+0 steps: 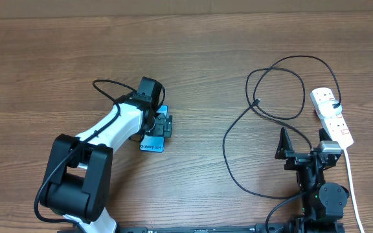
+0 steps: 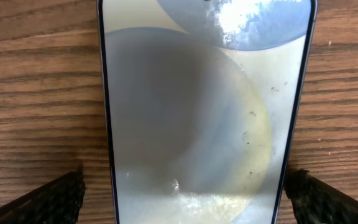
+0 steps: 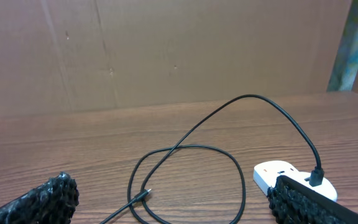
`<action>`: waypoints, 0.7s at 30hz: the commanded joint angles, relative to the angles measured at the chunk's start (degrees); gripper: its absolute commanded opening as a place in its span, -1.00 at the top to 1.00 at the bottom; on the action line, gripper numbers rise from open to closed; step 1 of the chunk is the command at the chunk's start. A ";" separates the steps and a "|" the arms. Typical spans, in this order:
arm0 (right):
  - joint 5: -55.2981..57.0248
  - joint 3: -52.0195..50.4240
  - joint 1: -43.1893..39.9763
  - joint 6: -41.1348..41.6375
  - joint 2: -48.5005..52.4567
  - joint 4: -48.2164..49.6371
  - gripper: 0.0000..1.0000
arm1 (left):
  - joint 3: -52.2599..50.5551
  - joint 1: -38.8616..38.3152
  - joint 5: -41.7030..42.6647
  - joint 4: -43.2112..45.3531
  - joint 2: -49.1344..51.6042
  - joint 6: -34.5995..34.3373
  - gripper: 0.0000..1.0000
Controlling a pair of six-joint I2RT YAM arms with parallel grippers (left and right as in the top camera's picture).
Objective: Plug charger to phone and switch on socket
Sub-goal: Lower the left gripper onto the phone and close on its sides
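Observation:
The phone (image 1: 153, 145) lies flat at centre left, its blue screen mostly hidden under my left gripper (image 1: 162, 124). In the left wrist view the phone's pale screen (image 2: 197, 106) fills the middle of the frame. My left gripper (image 2: 185, 202) is open, one finger on each side of the phone with a strip of wood showing only between the left finger and the edge. The charger, a black looped cable (image 1: 278, 87), lies at the right with its tip (image 3: 145, 194) free on the table. Its other end is plugged into the socket strip (image 1: 332, 113), which also shows in the right wrist view (image 3: 277, 174). My right gripper (image 1: 302, 144) is open and empty, near the cable loop.
The strip's white cord (image 1: 351, 184) runs toward the front edge past the right arm. A brown cardboard wall (image 3: 166, 56) stands behind the table. Bare wooden tabletop (image 1: 199, 71) lies between the two arms.

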 commanded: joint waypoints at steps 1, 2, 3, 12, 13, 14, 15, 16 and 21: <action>0.70 -0.55 0.26 -0.09 -0.46 0.33 -1.00 | -0.66 -0.11 -0.09 -0.37 1.01 -0.76 -0.96; 0.70 -0.55 0.26 -0.09 -0.46 0.33 -1.00 | -0.66 -0.11 -0.09 -0.37 1.01 -0.76 -0.95; 0.70 -0.55 0.26 -0.09 -0.46 0.33 -1.00 | -0.66 -0.11 -0.09 -0.37 1.01 -0.76 -0.95; 0.70 -0.55 0.26 -0.09 -0.46 0.33 -1.00 | -0.66 -0.11 -0.09 0.07 1.01 -0.76 -0.99; 0.70 -0.55 0.26 -0.11 -0.46 0.33 -0.99 | -0.66 -0.11 -0.09 0.13 1.01 -0.76 -1.00; 0.70 -0.55 0.26 -0.09 -0.46 0.33 -0.99 | -0.66 -0.11 -0.09 0.13 1.01 -0.76 -1.00; 0.70 -0.55 0.26 -0.09 -0.46 0.33 -1.00 | -0.66 -0.11 -0.09 0.09 1.01 -0.74 -1.00; 0.70 -0.55 0.26 -0.09 -0.46 0.33 -1.00 | -0.66 -0.11 -0.09 0.02 1.01 -0.74 -0.99; 0.70 -0.55 0.26 -0.09 -0.46 0.33 -1.00 | -0.66 -0.11 -0.20 0.24 1.03 -0.74 -0.99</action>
